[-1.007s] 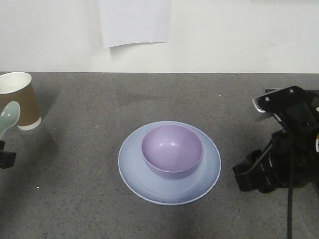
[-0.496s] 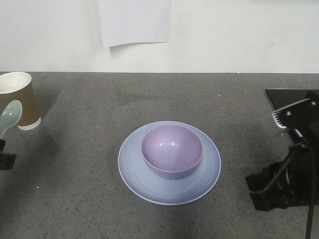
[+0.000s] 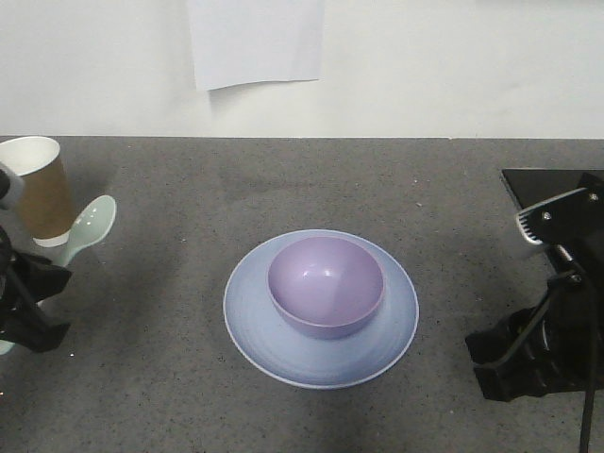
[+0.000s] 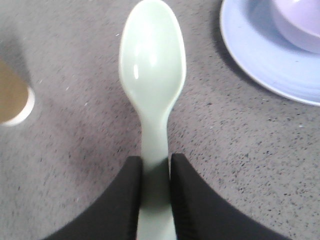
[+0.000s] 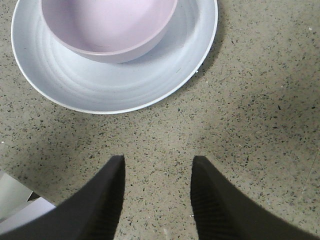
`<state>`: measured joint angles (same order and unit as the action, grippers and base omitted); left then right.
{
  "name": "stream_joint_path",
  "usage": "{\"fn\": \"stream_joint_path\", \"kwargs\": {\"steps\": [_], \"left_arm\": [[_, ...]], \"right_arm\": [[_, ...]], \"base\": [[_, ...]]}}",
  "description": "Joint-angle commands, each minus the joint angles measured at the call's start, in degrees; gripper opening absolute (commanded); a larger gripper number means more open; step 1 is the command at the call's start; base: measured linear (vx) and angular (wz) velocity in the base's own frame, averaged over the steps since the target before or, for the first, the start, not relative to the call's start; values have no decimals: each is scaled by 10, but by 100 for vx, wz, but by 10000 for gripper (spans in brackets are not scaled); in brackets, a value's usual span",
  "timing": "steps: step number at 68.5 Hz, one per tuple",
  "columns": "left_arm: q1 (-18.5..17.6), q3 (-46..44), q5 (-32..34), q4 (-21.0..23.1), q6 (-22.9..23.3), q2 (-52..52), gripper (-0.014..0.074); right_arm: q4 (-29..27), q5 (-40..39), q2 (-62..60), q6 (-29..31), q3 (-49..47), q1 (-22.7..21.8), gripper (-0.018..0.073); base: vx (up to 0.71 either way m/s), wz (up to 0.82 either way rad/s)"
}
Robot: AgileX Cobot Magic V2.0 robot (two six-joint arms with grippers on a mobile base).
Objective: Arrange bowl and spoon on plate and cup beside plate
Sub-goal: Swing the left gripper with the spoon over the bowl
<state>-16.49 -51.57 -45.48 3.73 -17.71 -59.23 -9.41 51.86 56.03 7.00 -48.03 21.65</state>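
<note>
The lavender bowl sits in the middle of the pale blue plate at the table's centre. My left gripper is shut on the handle of the mint-green spoon, held above the table with its scoop pointing forward, left of the plate. In the front view the spoon shows just right of the brown paper cup, which stands upright at the far left. My right gripper is open and empty over bare table, short of the plate and the bowl.
A white sheet hangs on the wall behind the table. The right arm fills the front right corner, with a black block behind it. A white object shows at the lower left of the right wrist view.
The left gripper has come in from the left edge with the spoon, whose scoop is now right of the cup. The right arm drew back to the right a second ago and has since stayed still.
</note>
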Motion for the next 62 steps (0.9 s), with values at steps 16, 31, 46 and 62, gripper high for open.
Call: {"fn": "stream_joint_path", "kwargs": {"steps": [16, 31, 46, 62], "left_arm": [[-97, -140, -13, 9, -56, -111, 93], [-164, -223, -31, -15, -88, -200, 93], [-225, -298, -48, -77, -98, -277, 93], [-279, -346, -56, -154, -98, -347, 93]], "right_arm": [[-3, -25, -7, 6, -14, -2, 302], [-3, -25, -7, 6, -14, -2, 302], [-3, -23, -7, 6, -14, -2, 302], [-3, -23, -7, 6, -14, -2, 302]], "base": [[0, 0], [0, 0], [0, 0], [0, 0]]}}
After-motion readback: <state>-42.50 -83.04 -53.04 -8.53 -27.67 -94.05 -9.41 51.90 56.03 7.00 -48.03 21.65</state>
